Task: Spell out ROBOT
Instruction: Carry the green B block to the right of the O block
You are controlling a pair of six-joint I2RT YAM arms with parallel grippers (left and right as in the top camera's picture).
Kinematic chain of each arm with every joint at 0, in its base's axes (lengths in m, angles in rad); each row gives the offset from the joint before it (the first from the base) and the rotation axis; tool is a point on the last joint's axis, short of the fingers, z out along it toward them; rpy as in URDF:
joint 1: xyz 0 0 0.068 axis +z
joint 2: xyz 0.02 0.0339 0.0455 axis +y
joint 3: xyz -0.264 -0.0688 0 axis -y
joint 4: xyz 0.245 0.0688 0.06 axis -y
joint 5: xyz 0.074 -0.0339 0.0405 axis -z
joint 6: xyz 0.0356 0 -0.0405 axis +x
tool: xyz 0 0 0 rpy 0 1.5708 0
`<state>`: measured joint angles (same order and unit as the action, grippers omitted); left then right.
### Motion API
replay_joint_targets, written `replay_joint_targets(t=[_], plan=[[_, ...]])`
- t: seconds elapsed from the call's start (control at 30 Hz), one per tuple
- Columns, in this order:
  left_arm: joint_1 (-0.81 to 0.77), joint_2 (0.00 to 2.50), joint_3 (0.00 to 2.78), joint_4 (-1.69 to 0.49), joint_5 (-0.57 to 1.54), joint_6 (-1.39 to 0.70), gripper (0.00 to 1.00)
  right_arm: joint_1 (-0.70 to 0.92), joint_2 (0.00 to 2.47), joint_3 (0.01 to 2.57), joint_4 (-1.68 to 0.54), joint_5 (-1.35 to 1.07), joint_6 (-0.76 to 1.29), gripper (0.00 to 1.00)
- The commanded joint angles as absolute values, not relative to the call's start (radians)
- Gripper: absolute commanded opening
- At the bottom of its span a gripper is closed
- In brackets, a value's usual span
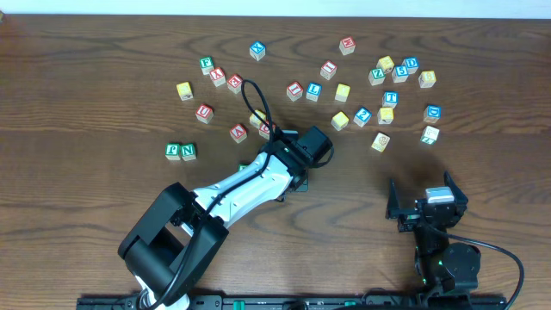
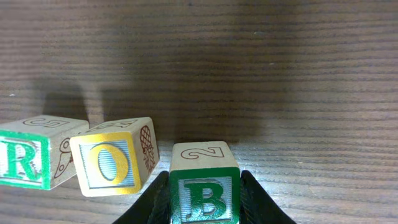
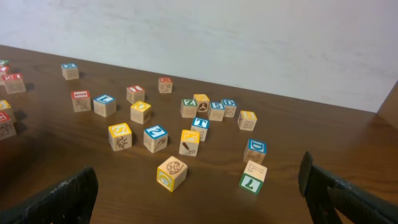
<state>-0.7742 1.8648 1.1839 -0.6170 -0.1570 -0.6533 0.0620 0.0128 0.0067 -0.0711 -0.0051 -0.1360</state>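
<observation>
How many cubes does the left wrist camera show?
3: green R cube far left, yellow O cube beside it, green B cube in the left tool. Others lie outside.

Your left arm [image 1: 245,185] shows a white link between bulky black joints, with a black cable [image 1: 269,123] looping off it. Your right arm [image 1: 443,250] is black with a pale grey block [image 1: 440,195]; the right gripper [image 3: 199,199] has black fingers [image 3: 62,199].

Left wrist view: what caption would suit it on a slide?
Left gripper holds green B cube beside yellow O cube and green R cube on the wooden table.
</observation>
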Motion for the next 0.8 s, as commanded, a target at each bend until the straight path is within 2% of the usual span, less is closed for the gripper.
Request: replay_joint_targets(t=[0.0, 0.77], plan=[[-0.771, 1.877, 1.172, -0.609, -0.178, -0.622, 0.08, 0.056, 0.012, 0.006, -0.075, -0.01, -0.128, 0.99], [-0.769, 1.877, 1.167, -0.604, -0.222, -0.451, 0.08, 0.056, 0.013, 0.006, -0.075, -0.01, -0.128, 0.99]])
